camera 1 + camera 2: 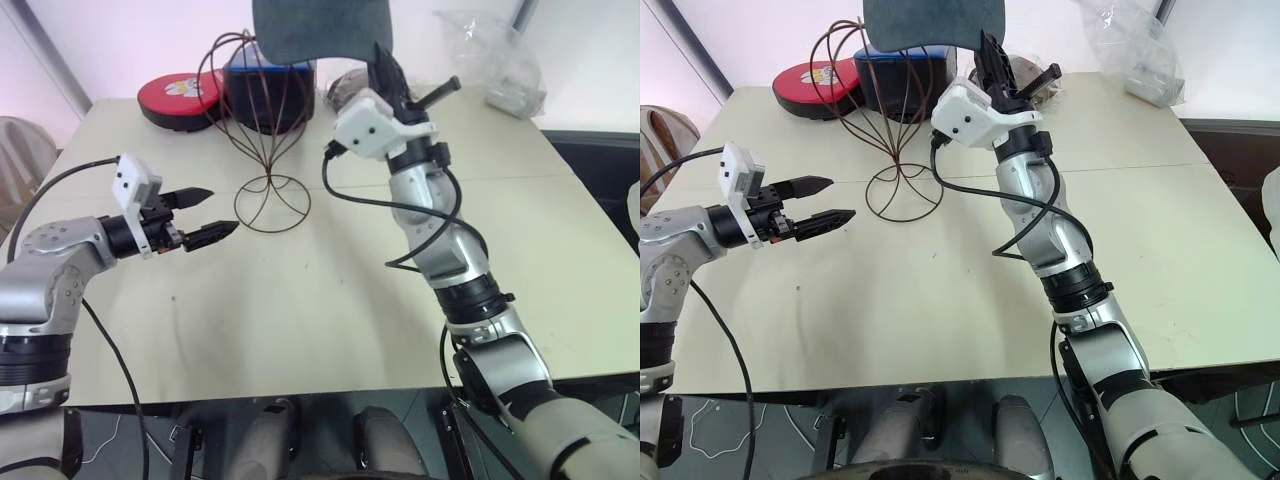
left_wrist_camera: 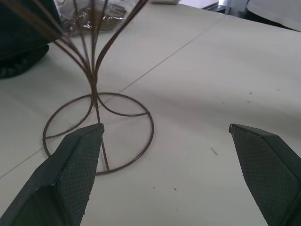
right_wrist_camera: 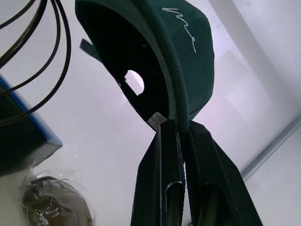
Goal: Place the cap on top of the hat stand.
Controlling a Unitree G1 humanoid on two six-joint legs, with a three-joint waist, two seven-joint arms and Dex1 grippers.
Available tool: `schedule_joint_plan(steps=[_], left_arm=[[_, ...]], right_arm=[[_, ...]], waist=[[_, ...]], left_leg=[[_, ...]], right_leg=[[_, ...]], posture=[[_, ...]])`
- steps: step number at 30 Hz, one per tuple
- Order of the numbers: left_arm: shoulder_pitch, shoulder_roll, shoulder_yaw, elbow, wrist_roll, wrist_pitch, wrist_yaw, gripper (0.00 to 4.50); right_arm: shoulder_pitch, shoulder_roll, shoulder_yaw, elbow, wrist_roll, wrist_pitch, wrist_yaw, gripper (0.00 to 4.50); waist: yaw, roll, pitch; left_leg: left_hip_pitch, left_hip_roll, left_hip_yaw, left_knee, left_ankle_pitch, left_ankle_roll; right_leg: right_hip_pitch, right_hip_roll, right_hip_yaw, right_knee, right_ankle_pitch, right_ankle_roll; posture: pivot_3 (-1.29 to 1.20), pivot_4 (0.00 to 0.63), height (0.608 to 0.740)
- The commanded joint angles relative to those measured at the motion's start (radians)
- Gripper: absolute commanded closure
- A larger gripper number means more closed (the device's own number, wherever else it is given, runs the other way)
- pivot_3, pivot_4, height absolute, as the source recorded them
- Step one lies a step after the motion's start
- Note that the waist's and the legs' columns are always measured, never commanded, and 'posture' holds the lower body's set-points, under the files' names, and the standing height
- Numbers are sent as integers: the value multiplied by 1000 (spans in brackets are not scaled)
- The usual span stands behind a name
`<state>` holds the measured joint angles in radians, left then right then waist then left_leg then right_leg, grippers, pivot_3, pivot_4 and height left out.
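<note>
My right gripper [image 1: 385, 62] points upward and is shut on the rim of the dark teal-green cap [image 1: 320, 30]. The right wrist view shows the cap's [image 3: 188, 42] hollow inside and white script, with the fingers [image 3: 164, 155] pinching its edge. The cap hangs in the air just above and to the right of the dome of the hat stand [image 1: 270, 160], a thin brown wire frame on a ring base. My left gripper [image 1: 222, 210] stands open and empty, level, just left of the stand's base [image 2: 96, 96].
At the back of the pale table [image 1: 330, 300] lie a red round flat case [image 1: 180, 97], a blue-lidded dark box [image 1: 270, 90], a brown lump in plastic [image 1: 345, 88] and a clear plastic bag [image 1: 495, 60]. A chair [image 1: 20, 150] stands at the left.
</note>
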<state>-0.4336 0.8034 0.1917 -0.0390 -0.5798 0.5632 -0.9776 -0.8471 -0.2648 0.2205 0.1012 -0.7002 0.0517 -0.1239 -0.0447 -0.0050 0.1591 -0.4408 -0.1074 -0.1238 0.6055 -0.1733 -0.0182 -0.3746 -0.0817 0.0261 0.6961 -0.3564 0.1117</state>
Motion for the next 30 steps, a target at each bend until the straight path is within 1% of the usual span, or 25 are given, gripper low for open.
schedule_joint_plan(steps=[1, 7, 19, 25, 30], left_arm=[[-34, 9, 21, 4, 7, -23, -2, 0], [-55, 5, 9, 34, 22, -39, -13, 0], [-74, -9, -3, 81, 43, -61, -29, 0], [-70, -9, 3, 95, 52, -74, -29, 0], [-60, -2, 12, 91, 51, -74, -28, 0]], right_arm=[[-22, -16, -34, -47, 13, -6, -3, 4416], [-36, -4, -31, -103, 28, 17, 30, 4416], [-107, 54, -18, -200, 99, 59, 169, 4416], [-85, 96, 6, -227, 154, 82, 255, 4416], [-66, 124, 22, -221, 172, 92, 280, 4416]], waist=[[0, 0, 0], [-1, 0, 0], [0, 0, 0], [-1, 0, 0], [0, 0, 0]], left_leg=[[0, 0, 0, 0, 0, 0], [0, 0, 0, 0, 0, 0], [0, 0, 0, -1, 0, 0], [0, 0, 0, -1, 0, 0], [0, 0, 0, -1, 0, 0]], right_leg=[[0, 0, 0, 0, 0, 0], [-1, 0, 0, 0, 0, 0], [-1, 0, 0, 0, 0, 0], [-1, 0, 0, 0, 0, 0], [-1, 0, 0, 1, 0, 0]], posture=[[0, 150, 740], [0, 150, 740], [0, 150, 740], [0, 150, 740], [0, 150, 740]])
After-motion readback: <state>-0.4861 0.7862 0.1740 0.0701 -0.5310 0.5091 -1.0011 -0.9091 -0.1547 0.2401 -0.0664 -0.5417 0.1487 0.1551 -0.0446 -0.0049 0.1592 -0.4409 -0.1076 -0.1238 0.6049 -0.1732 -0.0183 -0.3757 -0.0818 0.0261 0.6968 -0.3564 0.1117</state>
